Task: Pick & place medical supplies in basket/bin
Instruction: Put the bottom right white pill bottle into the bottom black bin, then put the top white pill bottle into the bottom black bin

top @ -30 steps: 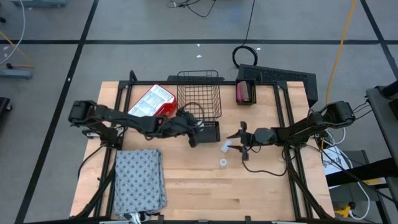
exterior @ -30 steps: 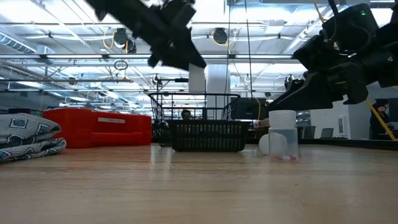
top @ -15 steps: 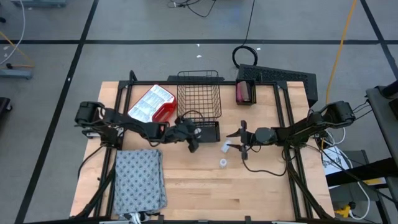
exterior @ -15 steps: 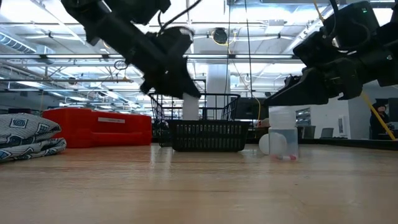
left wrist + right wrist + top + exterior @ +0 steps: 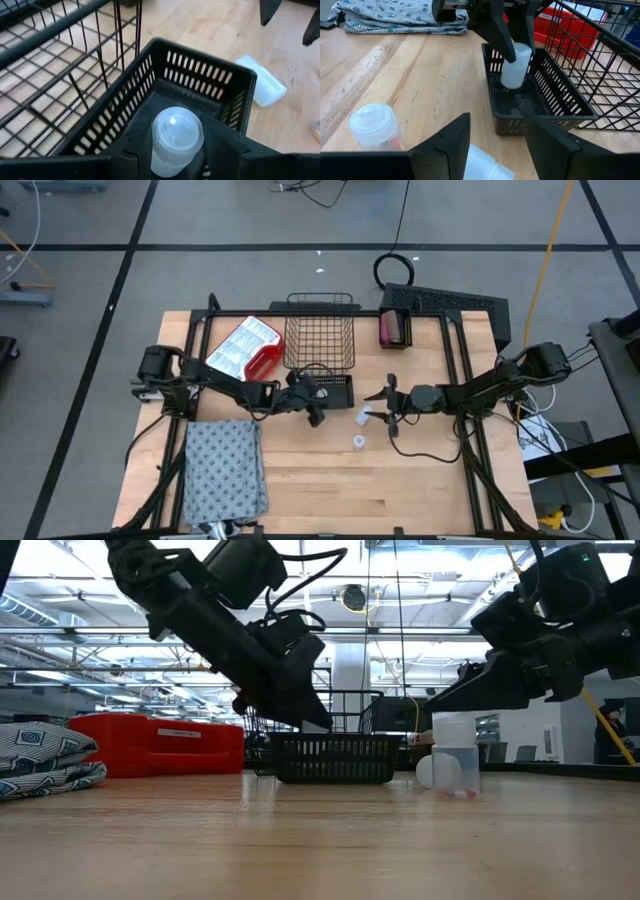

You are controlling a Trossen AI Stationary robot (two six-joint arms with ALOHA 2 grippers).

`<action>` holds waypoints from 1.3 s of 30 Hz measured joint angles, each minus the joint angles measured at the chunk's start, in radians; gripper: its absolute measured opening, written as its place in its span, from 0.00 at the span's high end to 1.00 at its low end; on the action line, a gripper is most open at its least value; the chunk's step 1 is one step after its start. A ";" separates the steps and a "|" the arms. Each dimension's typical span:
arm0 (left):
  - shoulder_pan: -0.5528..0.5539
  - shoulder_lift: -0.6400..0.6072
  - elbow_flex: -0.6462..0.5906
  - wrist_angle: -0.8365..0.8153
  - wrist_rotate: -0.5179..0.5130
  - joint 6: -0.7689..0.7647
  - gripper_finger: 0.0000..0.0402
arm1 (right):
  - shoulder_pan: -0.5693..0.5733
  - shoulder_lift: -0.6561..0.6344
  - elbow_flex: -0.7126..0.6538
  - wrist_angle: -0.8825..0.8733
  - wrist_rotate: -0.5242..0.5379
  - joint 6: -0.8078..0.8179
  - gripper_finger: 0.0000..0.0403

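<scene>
Now the left gripper angles down over the small black bin, clenched on a white vial. Beside the basket, the right gripper hovers, fingers spread, near two vials.

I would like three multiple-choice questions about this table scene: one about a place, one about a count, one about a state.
1. Where is the vial held by the left pincer?
A. Over the small black bin
B. On the grey cloth
C. Inside the red box

2. How many vials lie free on the wood near the right pincer?
A. None
B. Two
C. Five

3. What is the state of the right pincer?
A. Shut on a vial
B. Open, holding nothing
C. Out of view

Answers:
1. A: the left pincer holds the vial just above the small black bin.
2. B: one upright vial and one lying vial rest on the table.
3. B: the right pincer has its fingers spread, nothing between them.
</scene>
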 joint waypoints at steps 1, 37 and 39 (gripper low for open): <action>0.000 0.000 0.000 0.001 0.000 0.000 0.65 | 0.000 0.000 0.000 0.000 0.000 0.000 0.58; -0.002 -0.209 -0.001 -0.030 -0.004 0.122 0.44 | 0.000 0.000 0.000 -0.226 0.001 0.079 0.55; -0.002 -0.204 -0.001 -0.023 -0.004 0.120 0.44 | 0.000 0.000 0.000 -0.222 0.003 0.078 0.54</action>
